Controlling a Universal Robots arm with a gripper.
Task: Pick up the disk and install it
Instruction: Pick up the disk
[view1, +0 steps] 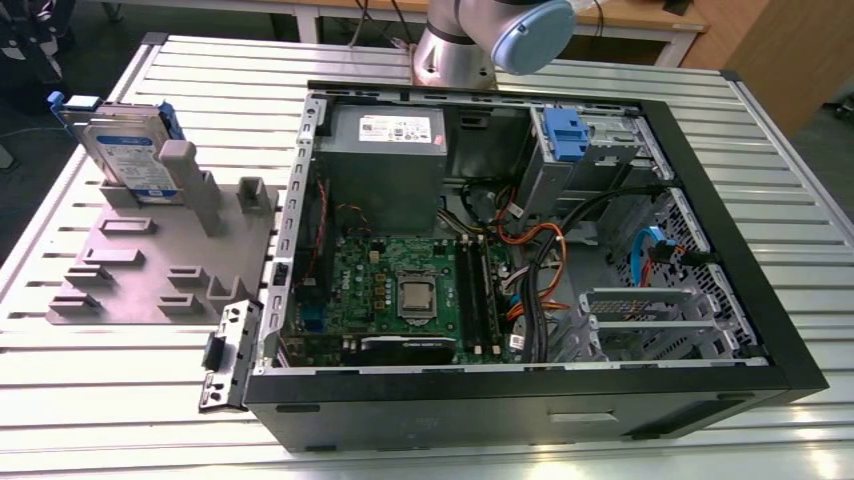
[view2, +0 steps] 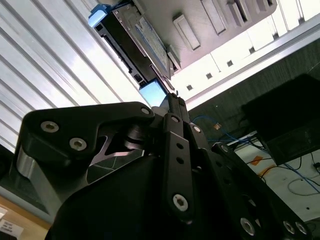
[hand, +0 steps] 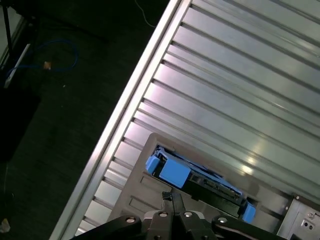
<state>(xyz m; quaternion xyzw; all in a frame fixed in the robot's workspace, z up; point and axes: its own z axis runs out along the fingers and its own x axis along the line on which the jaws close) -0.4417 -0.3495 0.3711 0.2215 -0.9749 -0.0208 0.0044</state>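
entry, single moment. counts first: one arm (view1: 461, 50), one gripper (hand: 171, 196), one disk (view1: 127, 150), one computer case (view1: 534, 410) and one grey fixture plate (view1: 147, 265), all on one slatted metal table (view1: 107, 400).

you have the disk standing on edge on the fixture plate, between grey upright posts. its label faces the exterior camera and the blue bracket shows at its ends. in the exterior view it sits at about 10 o'clock from the case, outside it and well apart from the case wall.

the case lies open side up. inside it you can count:
- one grey power supply (view1: 387, 150) at about 10 o'clock
- one motherboard (view1: 400, 290) at about 8 o'clock, carrying one bare processor (view1: 418, 294)
- one blue latch (view1: 566, 135) near 12 o'clock on the drive cage (blue plastic, much smaller than the disk)

orange and black cables run through the middle.

the arm's base stands beyond the case's far wall, at about 12 o'clock.

tool state: in both wrist views the gripper (view2: 173, 97) has its jaws drawn together and holds nothing. the disk (view2: 137, 40) lies beyond the tip, near it but apart, with no contact. in the first wrist view the same disk (hand: 200, 182) shows edge-on, with one blue bracket end at each end.
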